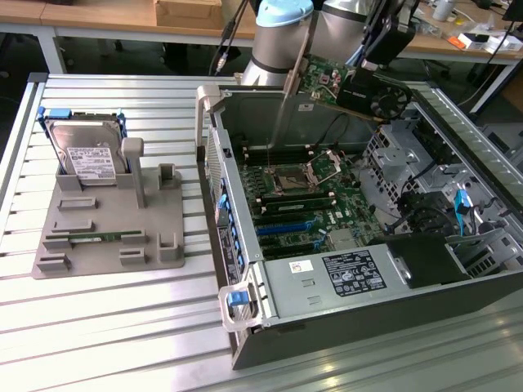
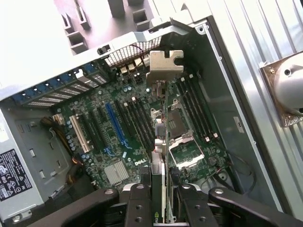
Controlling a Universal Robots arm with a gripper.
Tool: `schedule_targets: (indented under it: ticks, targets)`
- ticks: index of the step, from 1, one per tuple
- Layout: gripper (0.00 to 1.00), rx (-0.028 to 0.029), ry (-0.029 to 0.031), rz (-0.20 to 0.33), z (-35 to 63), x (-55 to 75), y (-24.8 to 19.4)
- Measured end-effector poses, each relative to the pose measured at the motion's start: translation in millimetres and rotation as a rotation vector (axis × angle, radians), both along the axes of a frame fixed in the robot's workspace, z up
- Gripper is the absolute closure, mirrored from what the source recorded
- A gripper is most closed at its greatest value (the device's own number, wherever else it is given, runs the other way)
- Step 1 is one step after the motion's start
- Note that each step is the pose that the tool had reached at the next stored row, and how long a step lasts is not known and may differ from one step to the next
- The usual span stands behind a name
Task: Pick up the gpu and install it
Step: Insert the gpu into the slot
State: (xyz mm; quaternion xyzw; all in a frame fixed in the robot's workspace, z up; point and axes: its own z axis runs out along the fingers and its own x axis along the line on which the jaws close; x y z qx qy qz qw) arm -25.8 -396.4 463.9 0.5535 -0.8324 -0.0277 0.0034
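Gpu (image 1: 353,85) clamped edge-on in gripper (image 2: 159,204), jaws part-closed on the card. I see it hanging over the motherboard (image 2: 118,127) inside the open computer case (image 1: 343,318).

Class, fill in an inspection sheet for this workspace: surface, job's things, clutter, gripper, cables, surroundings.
Surface: slatted metal table carrying an open computer case and a grey fixture.
Job's things: gpu held above the motherboard, not seated.
Clutter: hard drive upright in the fixture; memory stick lying in it.
Grippers: the one gripper shut on the gpu.
Cables: black cables inside the case.
Surroundings: wooden benches behind the table.
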Motion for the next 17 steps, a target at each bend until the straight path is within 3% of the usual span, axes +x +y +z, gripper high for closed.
schedule_targets:
  ticks: [17]
  targets:
    - [0.74, 0.0001, 0.0000, 0.126, -0.1, 0.0, 0.0]
